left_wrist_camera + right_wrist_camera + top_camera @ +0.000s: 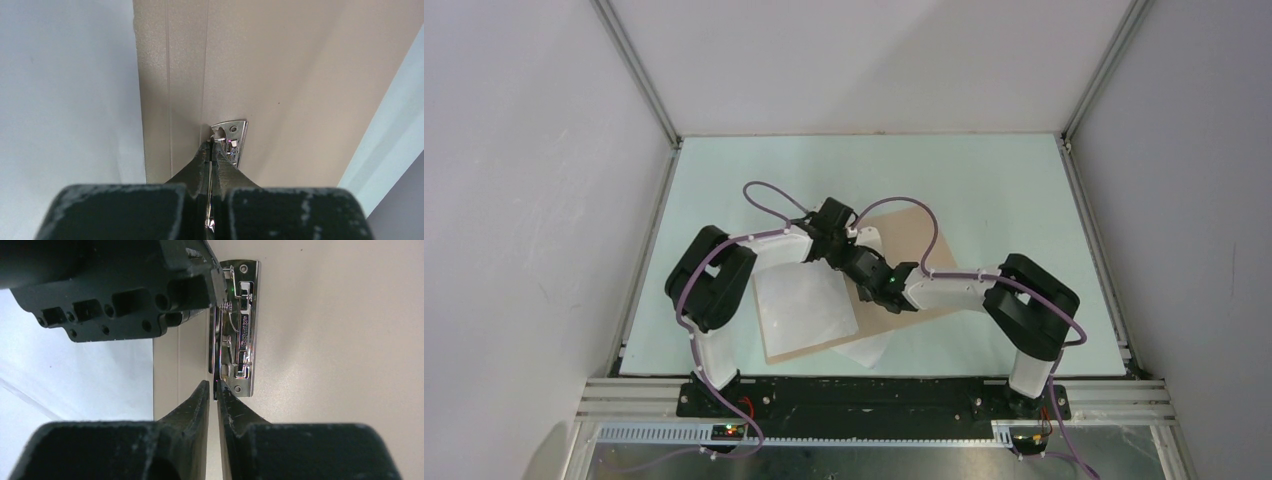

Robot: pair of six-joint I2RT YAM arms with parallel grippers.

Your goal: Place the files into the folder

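Observation:
The tan folder (914, 240) lies open on the table, its metal spine clip (242, 330) near the middle. White files (804, 300) lie on its left half, and one more sheet (869, 350) sticks out under its near edge. My left gripper (849, 240) is shut on the thin upright metal lever at the clip's far end (232, 135). My right gripper (864, 262) comes from the other side. Its fingers (202, 400) are almost together, around the lever's near end. The left wrist view shows folder (280, 75) and white paper (65, 100).
The pale green table (984, 170) is boxed in by white walls and metal frame posts (639, 75). Both arms cross over the folder's middle, and the left gripper's black body (125, 290) fills the top left of the right wrist view.

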